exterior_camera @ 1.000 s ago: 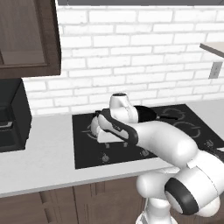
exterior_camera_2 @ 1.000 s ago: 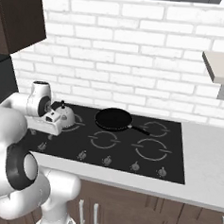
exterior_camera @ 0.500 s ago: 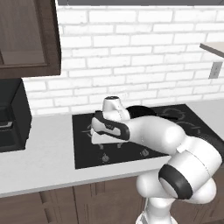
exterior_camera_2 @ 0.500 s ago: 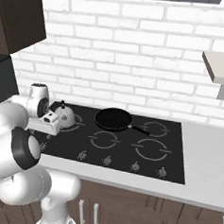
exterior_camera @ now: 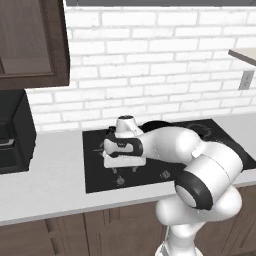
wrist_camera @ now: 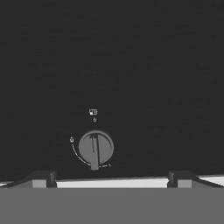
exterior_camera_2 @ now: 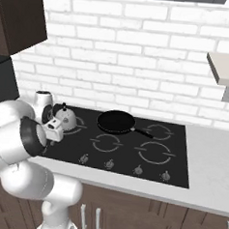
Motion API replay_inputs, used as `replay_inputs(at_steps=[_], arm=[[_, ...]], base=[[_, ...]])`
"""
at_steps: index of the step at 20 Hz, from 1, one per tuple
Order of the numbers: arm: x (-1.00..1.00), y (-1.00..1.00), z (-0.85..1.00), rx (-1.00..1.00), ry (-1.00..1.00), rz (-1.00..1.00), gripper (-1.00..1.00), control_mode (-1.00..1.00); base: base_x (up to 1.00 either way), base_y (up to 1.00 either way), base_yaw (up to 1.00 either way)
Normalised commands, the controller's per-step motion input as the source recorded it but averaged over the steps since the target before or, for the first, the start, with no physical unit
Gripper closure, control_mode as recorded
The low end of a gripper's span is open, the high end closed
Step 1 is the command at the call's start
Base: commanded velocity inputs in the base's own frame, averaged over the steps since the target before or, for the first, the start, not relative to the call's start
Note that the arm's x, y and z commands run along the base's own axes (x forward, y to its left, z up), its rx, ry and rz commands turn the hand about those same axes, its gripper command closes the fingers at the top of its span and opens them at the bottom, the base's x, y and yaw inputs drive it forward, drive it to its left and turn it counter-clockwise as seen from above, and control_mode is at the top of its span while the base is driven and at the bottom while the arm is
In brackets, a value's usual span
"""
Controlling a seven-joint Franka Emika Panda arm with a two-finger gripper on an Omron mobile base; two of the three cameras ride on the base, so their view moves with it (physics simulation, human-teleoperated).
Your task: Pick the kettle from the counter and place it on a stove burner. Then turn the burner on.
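The pincer (wrist_camera: 112, 177) hangs with its jaws spread wide and empty over a round grey knob (wrist_camera: 96, 148) on the black cooktop (exterior_camera_2: 176, 159). Beyond it, the kettle (exterior_camera_2: 66, 118), a squat shiny silver dome with a dark arched handle, sits on the cooktop's rear left ring, beside the black frying pan (exterior_camera_2: 116, 122).

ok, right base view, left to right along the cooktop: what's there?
Kettle → frying pan → its handle pointing right → bare counter past the cooktop's right edge.
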Motion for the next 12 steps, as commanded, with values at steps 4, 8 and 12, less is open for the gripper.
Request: replay_inputs(at_steps=[4,8,12], arm=[[0.00,0.02,-0.25,0.00,0.01,0.00,-1.00,-1.00],[0.00,0.02,-0.20,0.00,0.05,0.00,-1.00,-1.00],[0.00,0.09,-0.20,0.00,0.09,0.00,-1.00,-1.00]], base=[[0.00,0.00,0.00],[0.00,0.00,0.00],[0.00,0.00,0.00]])
